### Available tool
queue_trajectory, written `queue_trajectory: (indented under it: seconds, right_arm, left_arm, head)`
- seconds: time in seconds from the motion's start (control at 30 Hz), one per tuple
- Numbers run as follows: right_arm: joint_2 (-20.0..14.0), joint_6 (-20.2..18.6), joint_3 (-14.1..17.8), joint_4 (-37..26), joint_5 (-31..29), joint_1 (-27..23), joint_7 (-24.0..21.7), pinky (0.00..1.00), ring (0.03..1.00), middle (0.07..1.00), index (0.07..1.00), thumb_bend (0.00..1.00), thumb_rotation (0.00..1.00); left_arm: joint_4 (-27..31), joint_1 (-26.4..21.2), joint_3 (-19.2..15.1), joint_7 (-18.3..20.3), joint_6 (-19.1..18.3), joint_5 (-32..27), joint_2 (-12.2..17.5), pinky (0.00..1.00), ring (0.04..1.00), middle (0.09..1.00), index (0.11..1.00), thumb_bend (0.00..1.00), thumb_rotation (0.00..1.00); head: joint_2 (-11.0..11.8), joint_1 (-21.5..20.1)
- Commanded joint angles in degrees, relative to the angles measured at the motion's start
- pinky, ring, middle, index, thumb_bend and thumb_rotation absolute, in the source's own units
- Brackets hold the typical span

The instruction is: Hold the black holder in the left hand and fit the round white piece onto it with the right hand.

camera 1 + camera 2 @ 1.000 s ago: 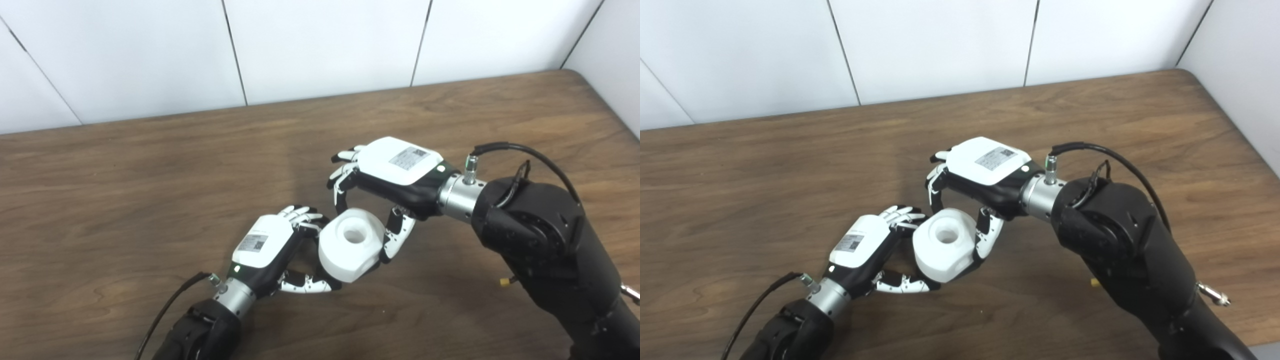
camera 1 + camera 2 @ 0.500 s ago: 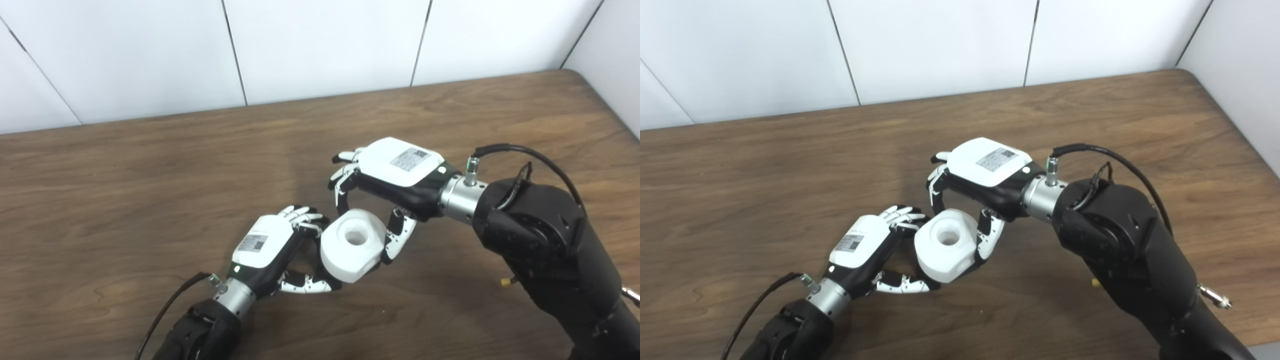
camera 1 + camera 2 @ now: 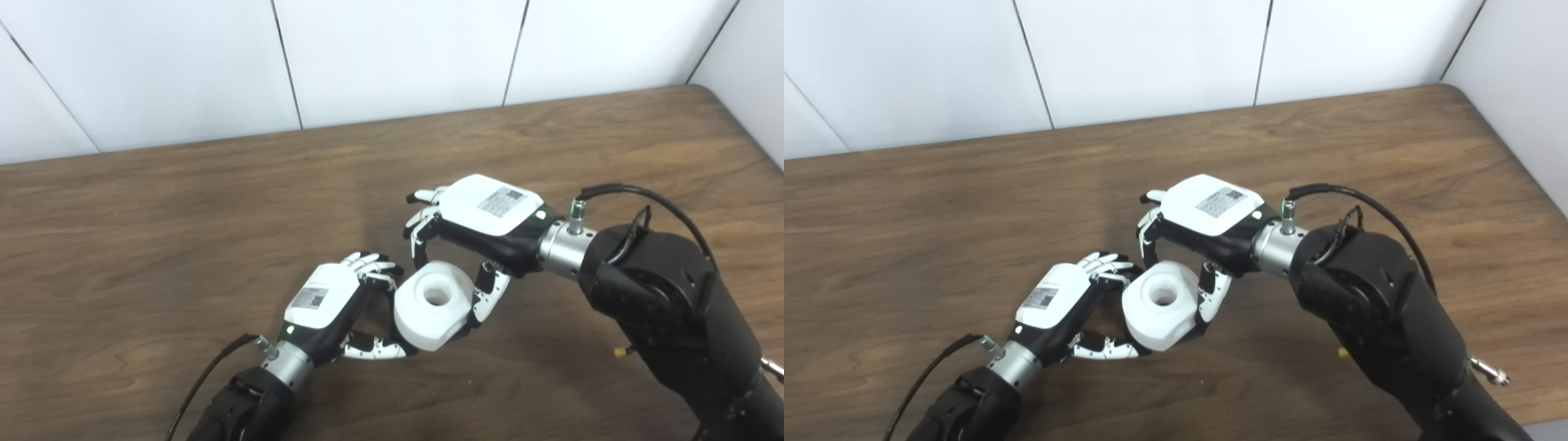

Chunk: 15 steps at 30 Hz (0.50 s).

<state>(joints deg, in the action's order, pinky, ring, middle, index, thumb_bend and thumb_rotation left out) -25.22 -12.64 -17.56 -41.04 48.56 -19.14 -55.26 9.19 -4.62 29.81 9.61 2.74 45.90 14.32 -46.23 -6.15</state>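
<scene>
The white piece (image 3: 433, 304) is seen above the desk (image 3: 184, 208), near its middle and toward the near side, between the two robot hands. It is a stubby round block with faceted sides; its flat face, with a round bore in the centre, is turned upward and slightly toward the far side, so its short axis stands nearly upright with a small tilt. Whether it rests on the desk cannot be told.

The right robot hand (image 3: 484, 217) is held palm-down over the far right of the piece, closed narrowly around it: the fingers (image 3: 419, 229) curl down at the far edge and the thumb (image 3: 487, 294) presses its right side.

The left robot hand (image 3: 334, 300) lies to the left of the piece, its fingers (image 3: 373, 266) curled against the piece's left side and its thumb (image 3: 376, 349) reaching under the near edge. The holder is hidden, so what this hand grips cannot be told.
</scene>
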Motion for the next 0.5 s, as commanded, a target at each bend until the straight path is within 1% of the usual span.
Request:
queue_trajectory:
  seconds: [0.0,0.27,0.47]
  right_arm:
    - [0.07,1.58,1.04,-0.54,0.5,-0.9,2.01,0.92,0.945,0.797,0.483,0.52,0.13]
    - [0.26,2.63,1.22,-0.46,0.78,-0.43,2.15,0.9,0.94,0.799,0.483,0.52,0.13]
    - [0.32,2.66,1.4,-0.11,0.79,-0.57,2.26,0.91,0.943,0.799,0.483,0.52,0.13]
  left_arm:
    - [-0.99,1.82,1.25,4.21,-1.81,1.26,0.9,0.91,0.887,0.815,0.489,0.51,0.06]
    - [-1.39,1.74,1.23,3.84,-1.43,1.15,0.85,0.91,0.884,0.812,0.489,0.51,0.06]
    - [-1.48,1.58,1.21,3.87,-1.61,1.29,0.75,0.9,0.884,0.814,0.489,0.51,0.06]
  head:
    - [0.12,-0.09]
    - [-0.11,-0.09]
    - [-0.21,-0.08]
